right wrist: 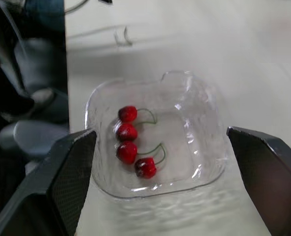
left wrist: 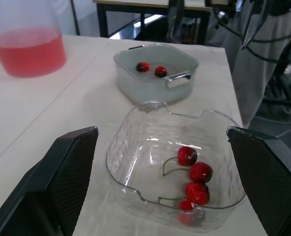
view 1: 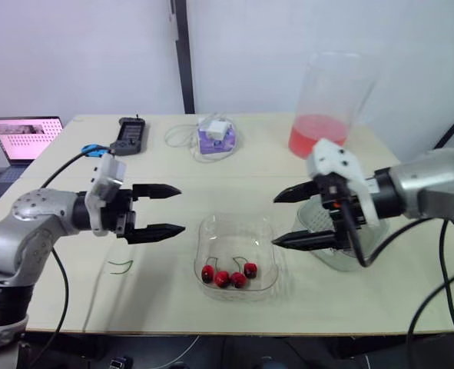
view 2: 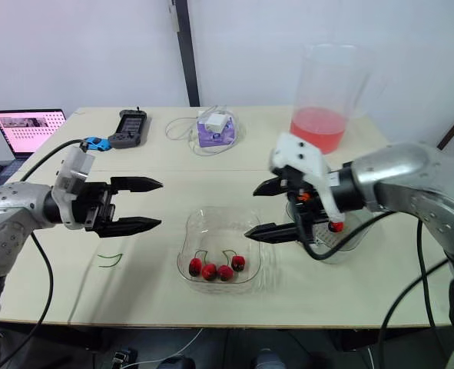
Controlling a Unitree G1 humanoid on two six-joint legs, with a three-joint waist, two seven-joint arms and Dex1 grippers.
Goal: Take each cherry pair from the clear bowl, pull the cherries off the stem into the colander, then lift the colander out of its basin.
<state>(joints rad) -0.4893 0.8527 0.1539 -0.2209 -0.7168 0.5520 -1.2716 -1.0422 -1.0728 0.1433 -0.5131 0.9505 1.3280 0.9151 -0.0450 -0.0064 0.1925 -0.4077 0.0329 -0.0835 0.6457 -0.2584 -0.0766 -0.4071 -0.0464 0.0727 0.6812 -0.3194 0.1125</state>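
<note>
Presently both jaws spread, four cherries (view 1: 222,278) in clear bowl (left wrist: 150,142), two in colander (left wrist: 177,61).

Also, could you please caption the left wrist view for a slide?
Open left gripper facing the clear bowl of four stemmed cherries; two loose cherries in the colander.

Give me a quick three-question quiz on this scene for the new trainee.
1. How many cherries lie in the bowl?
2. True or false: the colander holds two cherries.
3. Where is the loose stem? A) in the colander B) on the table, on the robot's left of the bowl C) in the bowl

Key: 1. four; 2. true; 3. B
</note>
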